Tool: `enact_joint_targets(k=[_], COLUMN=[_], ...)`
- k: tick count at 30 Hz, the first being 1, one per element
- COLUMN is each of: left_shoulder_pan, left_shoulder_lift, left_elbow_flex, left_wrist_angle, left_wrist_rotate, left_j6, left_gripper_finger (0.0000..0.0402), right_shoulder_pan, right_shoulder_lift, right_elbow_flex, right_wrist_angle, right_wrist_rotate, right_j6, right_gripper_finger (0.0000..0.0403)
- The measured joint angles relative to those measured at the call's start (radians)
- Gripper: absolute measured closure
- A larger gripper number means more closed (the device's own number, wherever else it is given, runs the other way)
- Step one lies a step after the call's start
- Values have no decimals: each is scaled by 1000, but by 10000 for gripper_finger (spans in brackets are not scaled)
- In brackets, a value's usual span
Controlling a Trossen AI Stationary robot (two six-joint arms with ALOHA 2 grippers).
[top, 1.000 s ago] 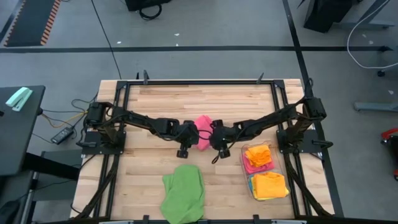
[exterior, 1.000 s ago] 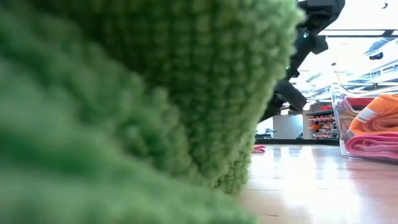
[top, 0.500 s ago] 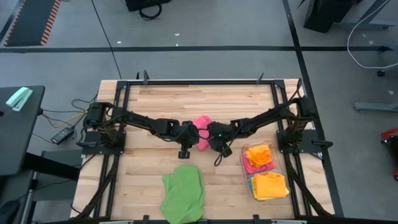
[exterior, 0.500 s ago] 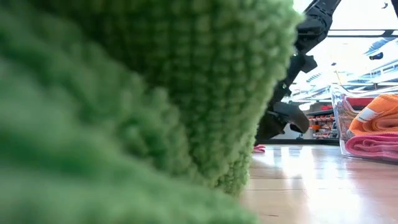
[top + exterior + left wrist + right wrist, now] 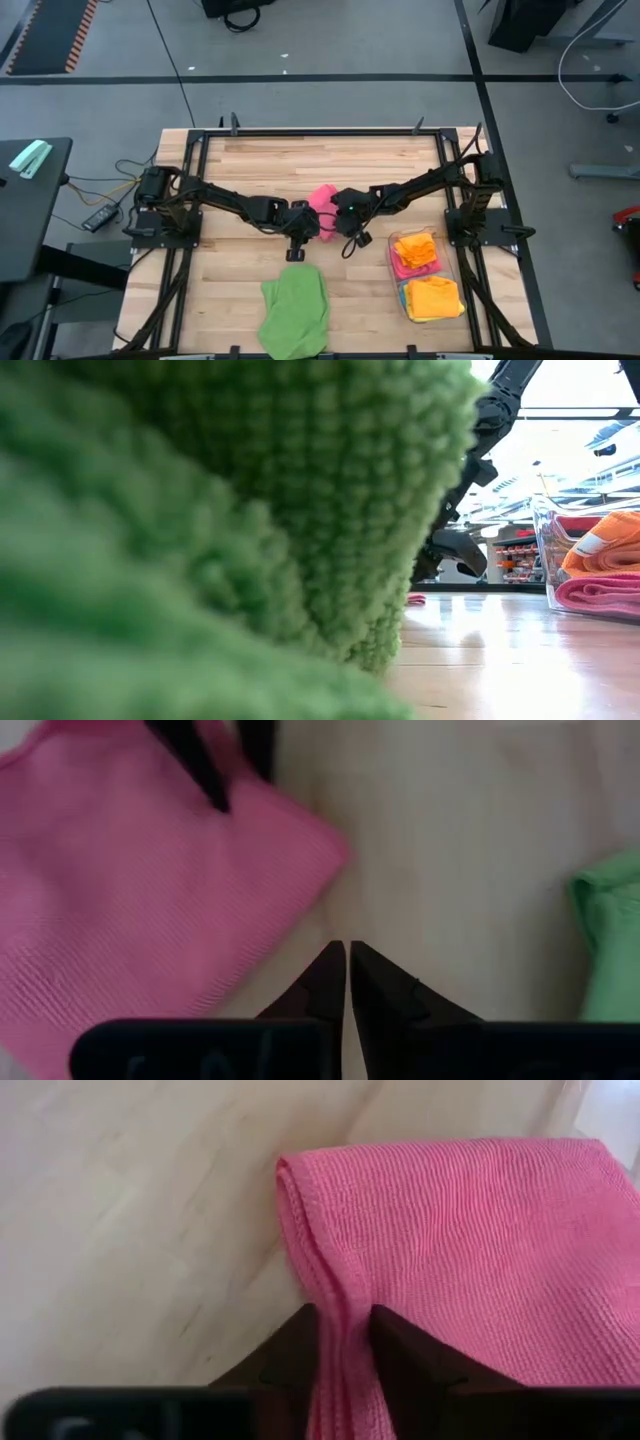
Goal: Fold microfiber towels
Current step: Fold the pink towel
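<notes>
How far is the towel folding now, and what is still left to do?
Done: folded orange and pink towels lie in the clear bin. In hand: the right gripper pinches the folded edge of the pink towel at mid-table; the left gripper, fingers shut, holds nothing beside it. Left: the green towel lies crumpled near the front edge.

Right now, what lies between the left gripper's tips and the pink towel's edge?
Only bare wood: in the left wrist view the shut left gripper sits just off the pink towel, nothing between.

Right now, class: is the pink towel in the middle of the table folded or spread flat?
Folded. The pink towel shows a doubled, layered edge, which the right claw pinches.
</notes>
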Motion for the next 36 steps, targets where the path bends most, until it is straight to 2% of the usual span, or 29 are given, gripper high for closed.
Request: enact_joint_targets(k=[5,7,11,13,19,21,25,27,31,34,36], left_shoulder_pan=[-26,-30,-38,-45,-79,-89,-105,-111,-122,-127,-127], left_shoulder_lift=[0,0,0,0,0,0,19,50,147,203,226], left_elbow_flex=[0,0,0,0,0,-1,-1,-1,-1,-1,-1], left_wrist_angle=[0,1,-1,-5,14,70,198,265,428,436,441], left_wrist_rotate=[0,0,0,-1,-7,-61,-280,-348,-350,-329,-265], left_j6=[0,-4,-60,-86,-97,-97,-146,-182,-234,-265,-273], left_gripper_finger=[381,379,373,370,378,383,390,390,381,379,382], right_shoulder_pan=[4,6,15,35,127,160,201,215,230,229,229], right_shoulder_lift=[1,1,-4,-24,-103,-123,-131,-132,-132,-133,-133], right_elbow_flex=[-1,-2,-2,-4,-7,-6,11,19,27,27,27], right_wrist_angle=[-1,6,8,-46,-181,-187,-187,-186,-186,-195,-196], right_wrist_rotate=[-3,-30,-109,-132,-148,-156,-151,-133,-79,-74,-72], right_j6=[25,79,231,292,412,452,493,511,555,568,588], right_gripper_finger=[374,391,391,391,391,391,391,391,391,391,391])
